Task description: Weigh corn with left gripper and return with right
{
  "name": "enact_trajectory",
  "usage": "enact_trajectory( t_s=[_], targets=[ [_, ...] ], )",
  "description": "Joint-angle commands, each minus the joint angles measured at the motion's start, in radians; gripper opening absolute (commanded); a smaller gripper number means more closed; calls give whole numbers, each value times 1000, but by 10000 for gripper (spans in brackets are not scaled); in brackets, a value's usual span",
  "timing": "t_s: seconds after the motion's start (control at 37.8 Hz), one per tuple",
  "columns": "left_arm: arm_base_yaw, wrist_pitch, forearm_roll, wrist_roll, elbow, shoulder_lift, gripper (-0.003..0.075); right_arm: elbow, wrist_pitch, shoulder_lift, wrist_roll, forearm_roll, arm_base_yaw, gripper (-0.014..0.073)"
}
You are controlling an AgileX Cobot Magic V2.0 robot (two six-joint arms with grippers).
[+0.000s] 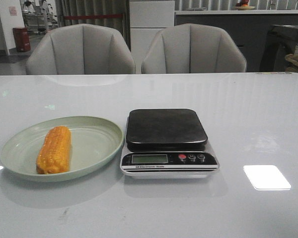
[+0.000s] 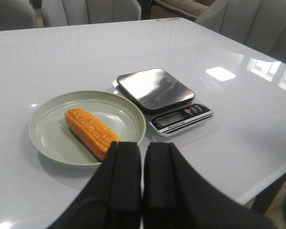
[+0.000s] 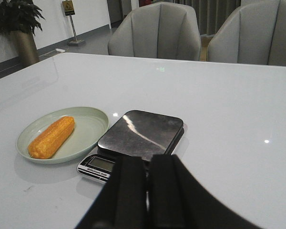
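The orange-yellow corn (image 1: 54,149) lies on a pale green plate (image 1: 96,141) at the table's left, also seen as corn (image 2: 91,132) and corn (image 3: 51,136) from the wrists. To its right stands the scale (image 1: 167,142), its black platform bare. My left gripper (image 2: 142,148) hangs shut and empty, back from the plate on the near side. My right gripper (image 3: 148,160) is shut too, empty, held back from the scale (image 3: 133,140). Neither gripper shows in the front view.
The white glossy table (image 1: 258,124) stretches wide around plate and scale. Two grey chairs (image 1: 81,51) stand behind its far edge. A bright light patch (image 1: 266,177) reflects on the table at the right.
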Motion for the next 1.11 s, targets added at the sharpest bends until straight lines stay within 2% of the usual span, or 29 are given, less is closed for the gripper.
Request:
enact_trajectory(
  t_s=[0.0, 0.19, 0.4, 0.5, 0.56, 1.08],
  targets=[
    [78, -102, -3, 0, -6, 11, 114, -25, -89, 8, -10, -12, -5, 176],
    [304, -193, 39, 0, 59, 11, 114, -25, -89, 8, -10, -12, -5, 176],
    [525, -475, 54, 0, 217, 7, 114, -25, -89, 8, -10, -12, -5, 176],
    [561, -626, 54, 0, 300, -16, 114, -25, -89, 8, -10, -12, -5, 176],
    [569, -654, 56, 0, 330, -42, 114, -25, -89, 8, -10, -12, -5, 176],
    [588, -617, 56, 0, 341, -56, 114, -25, -87, 8, -10, -12, -5, 176]
  ],
)
